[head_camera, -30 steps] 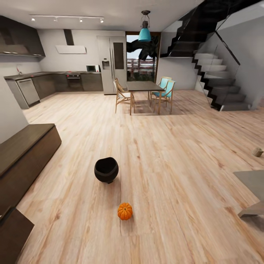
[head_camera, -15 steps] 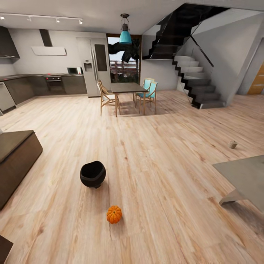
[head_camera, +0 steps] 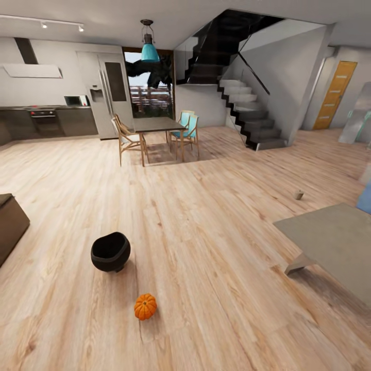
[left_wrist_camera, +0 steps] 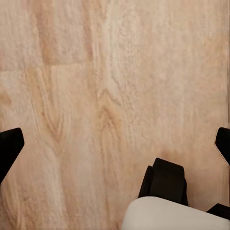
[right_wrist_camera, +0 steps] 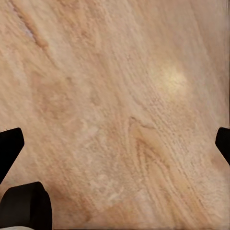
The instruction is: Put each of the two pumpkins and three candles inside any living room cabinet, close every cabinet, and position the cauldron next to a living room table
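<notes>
View has swung right: cabinet (head_camera: 9, 226) now at left edge. Cauldron (head_camera: 110, 251) and pumpkin (head_camera: 145, 306) on near floor, candle (head_camera: 299, 194) far right by grey table (head_camera: 330, 239). Left gripper (left_wrist_camera: 115, 146) and right gripper (right_wrist_camera: 115, 143) wide open, empty. Still searching.

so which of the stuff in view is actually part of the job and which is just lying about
Part of the job:
- pumpkin on the floor
- cauldron on the floor
- candle on the floor, far right
- low grey table
- cabinet, end just showing

Just there:
- dining table and chairs
- staircase
- fridge
</notes>
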Robot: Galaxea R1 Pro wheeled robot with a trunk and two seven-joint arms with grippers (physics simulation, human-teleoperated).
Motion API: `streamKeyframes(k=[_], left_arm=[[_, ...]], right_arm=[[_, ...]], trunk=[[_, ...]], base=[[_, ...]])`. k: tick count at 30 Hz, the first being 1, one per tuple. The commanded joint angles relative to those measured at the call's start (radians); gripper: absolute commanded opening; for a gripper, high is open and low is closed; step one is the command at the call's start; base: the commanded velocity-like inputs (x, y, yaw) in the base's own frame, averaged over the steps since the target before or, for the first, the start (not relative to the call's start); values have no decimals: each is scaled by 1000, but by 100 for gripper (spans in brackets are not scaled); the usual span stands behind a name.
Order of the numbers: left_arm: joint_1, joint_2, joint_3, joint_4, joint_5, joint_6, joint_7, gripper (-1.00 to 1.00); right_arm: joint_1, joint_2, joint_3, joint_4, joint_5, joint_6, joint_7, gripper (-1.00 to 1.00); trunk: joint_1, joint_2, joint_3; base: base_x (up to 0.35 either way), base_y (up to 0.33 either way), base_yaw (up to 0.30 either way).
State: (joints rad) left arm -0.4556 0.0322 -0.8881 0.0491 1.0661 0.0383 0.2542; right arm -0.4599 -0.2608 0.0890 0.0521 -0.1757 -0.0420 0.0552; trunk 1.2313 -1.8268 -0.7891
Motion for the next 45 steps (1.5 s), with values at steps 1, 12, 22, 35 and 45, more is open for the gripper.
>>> streamKeyframes(k=[1, 12, 22, 35, 45], left_arm=[[0, 0, 0, 0, 0, 0, 0, 100], [0, 0, 0, 0, 0, -1, 0, 100], [0, 1, 0, 0, 0, 0, -1, 100], [0, 0, -2, 0, -2, 0, -1, 100], [0, -5, -2, 0, -2, 0, -2, 100]], right_arm=[[0, 0, 0, 0, 0, 0, 0, 100], [0, 0, 0, -1, 0, 11, 0, 100], [0, 0, 1, 0, 9, -3, 0, 100], [1, 20, 2, 3, 9, -5, 8, 100], [1, 19, 2, 4, 7, -5, 4, 100]], trunk=[[0, 0, 0], [0, 0, 6], [0, 0, 7], [0, 0, 7], [0, 0, 7]], base=[[0, 0, -266], [0, 0, -188], [76, 0, -5], [323, 0, 0], [305, 0, 0]])
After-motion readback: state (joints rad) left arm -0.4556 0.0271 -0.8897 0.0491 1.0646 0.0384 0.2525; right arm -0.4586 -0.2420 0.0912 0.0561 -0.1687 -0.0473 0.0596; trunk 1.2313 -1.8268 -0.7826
